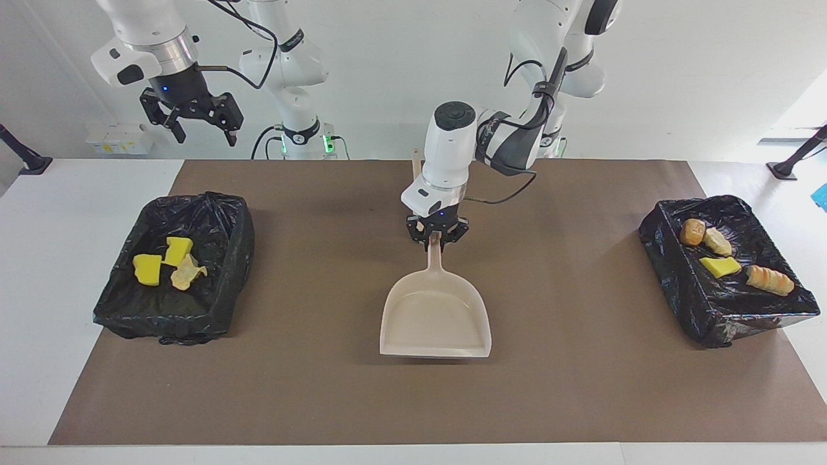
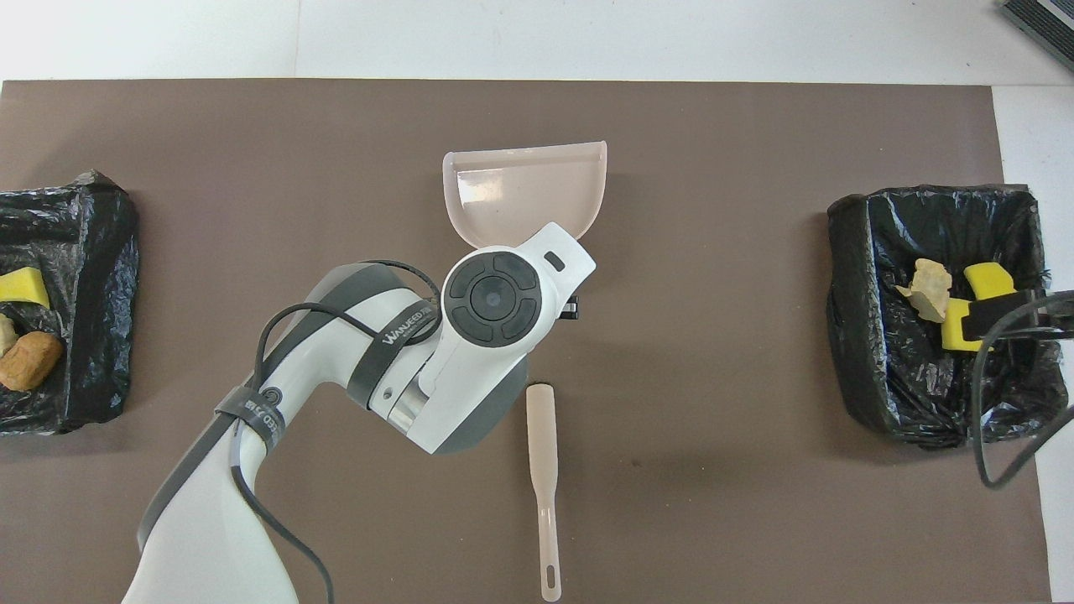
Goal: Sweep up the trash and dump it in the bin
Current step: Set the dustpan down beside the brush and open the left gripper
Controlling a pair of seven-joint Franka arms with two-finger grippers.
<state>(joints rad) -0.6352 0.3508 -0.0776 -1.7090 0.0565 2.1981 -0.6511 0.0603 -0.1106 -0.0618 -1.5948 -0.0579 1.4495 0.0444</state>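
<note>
Left gripper jaws clamped on dustpan handle; empty pan below jaws, light, stiff. Right gripper jaws apart, waits over bench. Trash soft, light, in bins.

Bare mat lies between the 2 bins; only the dustpan and brush interrupt mid-table.

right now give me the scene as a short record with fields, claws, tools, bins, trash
left claw: shut on the beige plastic dustpan by its handle, mid-mat
right claw: open, waiting over the table's edge
brush: beige long-handled brush on the brown mat, nearer the robots than the dustpan
bins: two black bag-lined bins, one at each end
trash: yellow sponge chunks and tan bread-like lumps, all in the bins
</note>
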